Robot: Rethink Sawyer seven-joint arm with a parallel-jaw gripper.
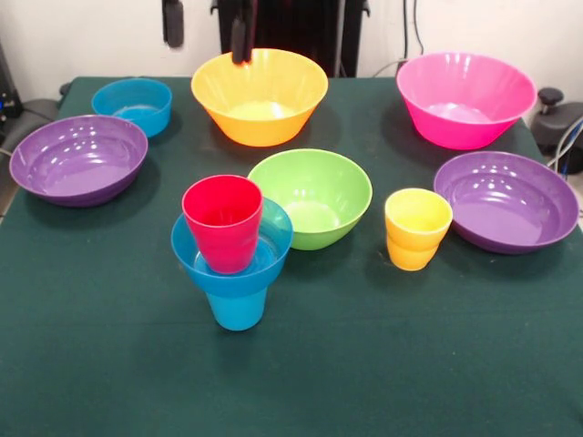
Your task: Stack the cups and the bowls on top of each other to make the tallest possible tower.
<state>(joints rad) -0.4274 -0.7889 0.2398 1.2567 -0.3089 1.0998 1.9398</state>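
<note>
Front view — red cup (222, 221) tops tower (233, 264).

We see a plain blue plastic cup (238, 309) carrying a small blue plastic bowl (273, 244), with a red plastic cup (222, 222) upright inside it; a yellow stepped plastic cup (416, 228) stands apart on the green table (410, 364).

Green-clothed table (91, 364) (white wall (73, 36) behind)
</note>
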